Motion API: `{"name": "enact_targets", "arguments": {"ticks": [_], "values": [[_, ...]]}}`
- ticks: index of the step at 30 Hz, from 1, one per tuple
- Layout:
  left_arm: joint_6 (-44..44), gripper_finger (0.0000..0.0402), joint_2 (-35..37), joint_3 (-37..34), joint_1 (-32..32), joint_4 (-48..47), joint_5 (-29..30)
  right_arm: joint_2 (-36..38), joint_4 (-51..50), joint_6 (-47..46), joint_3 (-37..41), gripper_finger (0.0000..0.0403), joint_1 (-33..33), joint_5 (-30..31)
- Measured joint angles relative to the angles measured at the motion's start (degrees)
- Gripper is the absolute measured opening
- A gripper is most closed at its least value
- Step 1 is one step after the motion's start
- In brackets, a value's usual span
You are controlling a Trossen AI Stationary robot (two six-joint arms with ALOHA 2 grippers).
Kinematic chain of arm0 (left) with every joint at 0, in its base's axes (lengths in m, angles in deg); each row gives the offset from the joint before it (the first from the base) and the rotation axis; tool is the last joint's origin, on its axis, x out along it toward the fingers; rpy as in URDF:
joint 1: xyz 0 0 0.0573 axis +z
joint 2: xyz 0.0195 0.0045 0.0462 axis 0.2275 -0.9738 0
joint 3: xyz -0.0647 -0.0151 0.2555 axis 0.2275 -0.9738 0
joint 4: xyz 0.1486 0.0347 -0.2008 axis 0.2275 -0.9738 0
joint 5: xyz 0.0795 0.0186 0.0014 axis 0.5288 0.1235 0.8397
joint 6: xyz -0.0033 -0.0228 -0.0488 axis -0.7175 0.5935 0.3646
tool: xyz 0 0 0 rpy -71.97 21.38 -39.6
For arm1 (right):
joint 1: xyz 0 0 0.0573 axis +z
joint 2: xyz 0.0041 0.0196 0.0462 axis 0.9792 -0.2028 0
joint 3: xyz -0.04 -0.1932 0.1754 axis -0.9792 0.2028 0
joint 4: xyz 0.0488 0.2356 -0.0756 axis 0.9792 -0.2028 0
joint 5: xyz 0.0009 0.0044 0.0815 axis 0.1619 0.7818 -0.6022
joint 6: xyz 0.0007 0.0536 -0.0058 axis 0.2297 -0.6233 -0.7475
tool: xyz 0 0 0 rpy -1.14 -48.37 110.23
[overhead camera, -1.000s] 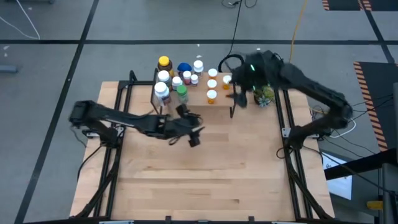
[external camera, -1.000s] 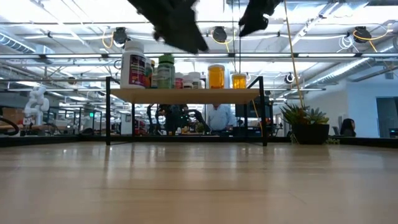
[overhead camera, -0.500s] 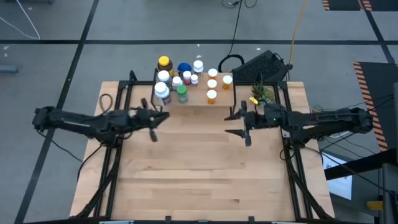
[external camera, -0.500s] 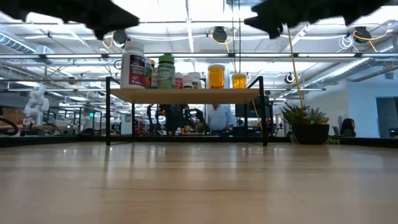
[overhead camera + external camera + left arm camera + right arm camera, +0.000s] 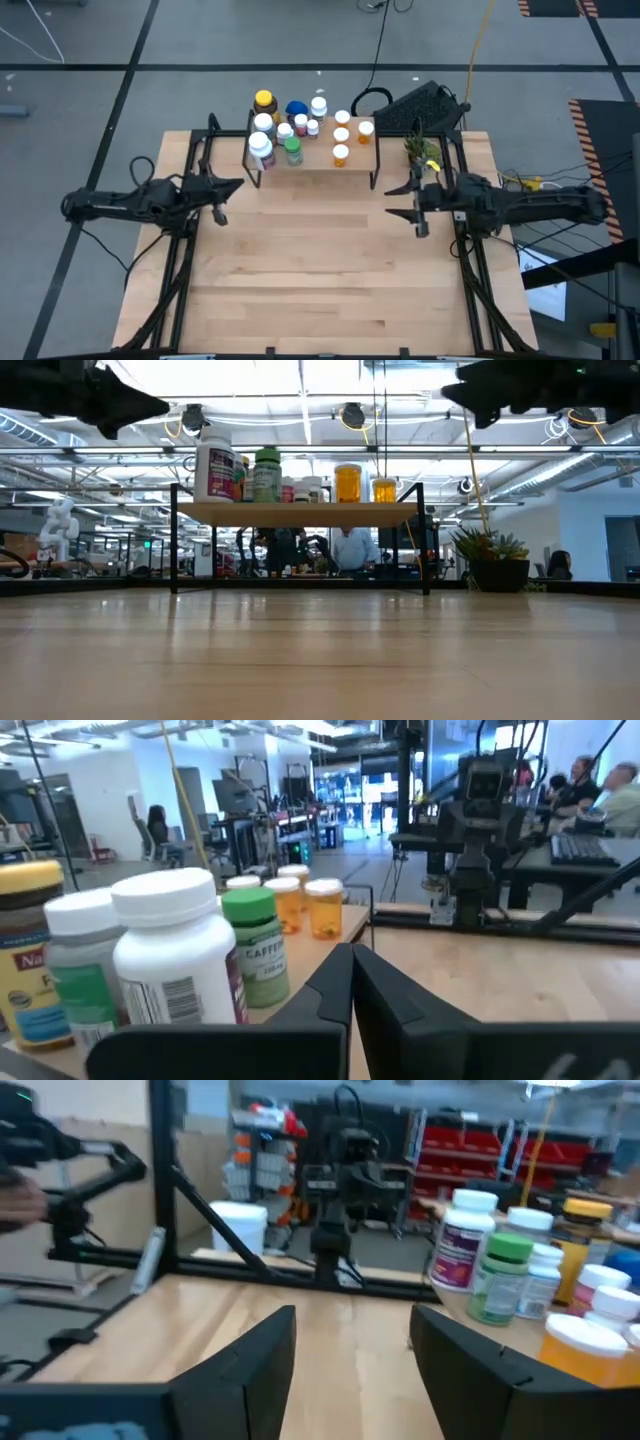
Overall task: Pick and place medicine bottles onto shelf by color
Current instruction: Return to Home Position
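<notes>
Ahead of both grippers, the medicine bottles (image 5: 300,130) crowd the shelf (image 5: 297,513); left gripper (image 5: 218,195) fingers together (empty), right gripper (image 5: 413,208) spread apart.

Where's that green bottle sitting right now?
The green bottle stands on the shelf, toward its left front in the high view, beside a large white bottle.

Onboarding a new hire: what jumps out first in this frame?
The cluster of medicine bottles crowded on the small shelf at the table's far edge. Both arms sit drawn back over the table's sides, empty: left gripper shut, right gripper open. A potted plant stands right of the shelf.
</notes>
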Motion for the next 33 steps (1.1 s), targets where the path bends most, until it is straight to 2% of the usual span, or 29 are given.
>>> {"name": "enact_targets", "arguments": {"ticks": [6, 13, 17, 24, 33], "values": [[-0.3, 0.0006, 4.4, 0.1, 0.0, -4.0, -0.5, 9.7, -0.1, -1.7, 5.5, 0.0191, 0.0, -0.8], [0.9, 0.0012, 7.7, 0.1, 0.0, -10.7, -0.7, 17.0, -0.1, -2.4, 9.4, 0.0191, 0.0, -0.8], [0.5, 0.0003, 8.4, 0.1, 0.0, -11.2, -1.0, 19.3, -1.1, -2.4, 10.4, 0.0191, 0.0, -0.8], [-0.1, 0.0013, 8.5, 0.1, 0.0, -13.1, -1.7, 22.0, -6.3, -3.5, 10.5, 0.0191, -1.0, -0.8], [0.0, 0.0006, 8.5, 0.1, 0.0, -14.6, -1.7, 22.7, -9.2, -4.0, 10.5, 0.0192, -1.1, -0.8]]}}
